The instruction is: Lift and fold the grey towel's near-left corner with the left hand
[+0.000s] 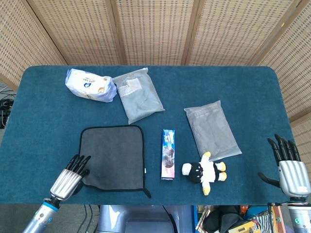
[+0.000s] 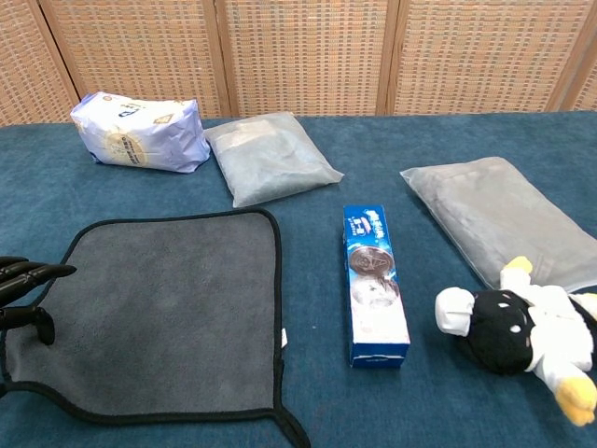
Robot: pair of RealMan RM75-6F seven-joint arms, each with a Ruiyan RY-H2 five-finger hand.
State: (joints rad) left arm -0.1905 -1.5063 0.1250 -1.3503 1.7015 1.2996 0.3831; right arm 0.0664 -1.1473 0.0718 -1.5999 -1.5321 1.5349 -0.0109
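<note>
**Left hand at the towel's near-left corner**

The grey towel (image 1: 112, 157) lies flat on the blue counter (image 1: 43, 126), left of centre, its black-trimmed edges running roughly square to the counter's sides. The left hand (image 1: 71, 175) sits at the near-left corner, so the towel spreads away from it to the right and toward the far side; any fold has to carry the corner that way, across the cloth. In the chest view the near-left edge is drawn up off the counter beside the dark fingertips (image 2: 33, 272), and the thumb curls in below them. That suggests the corner is pinched, but the hand is cut off by the frame edge there, and the head view shows only its back, so the grip cannot be told for sure.

The right hand (image 1: 290, 172) hovers well apart above the counter's near-right, fingers spread and holding nothing; the left is plainly the nearer one.

To the right of the towel lie a snack box (image 1: 168, 154) and a plush toy (image 1: 204, 171), neither touching it. A loose tag trails from the near-right corner.
</note>
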